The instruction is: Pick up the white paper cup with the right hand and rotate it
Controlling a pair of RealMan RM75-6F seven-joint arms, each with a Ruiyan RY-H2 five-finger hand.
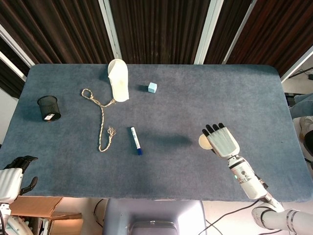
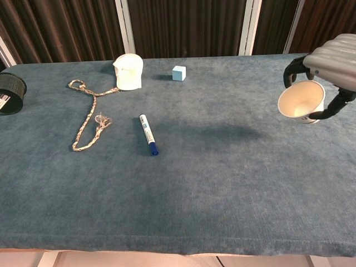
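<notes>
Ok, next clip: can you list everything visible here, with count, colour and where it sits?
paper cup: one, white, held off the table at the right, tipped so its mouth faces the chest camera
marker: one, white with a blue cap, lying mid-table
rope: one, beige, loosely laid left of the marker
white pitcher: one, far side, left of centre, lying on its side
cube: one, light blue, right of the pitcher
mesh pen holder: one, black, left edge
table: one, blue-grey cloth surface
right hand: grips the cup, back of the hand upward
left hand: off the table's near left corner, holding nothing
</notes>
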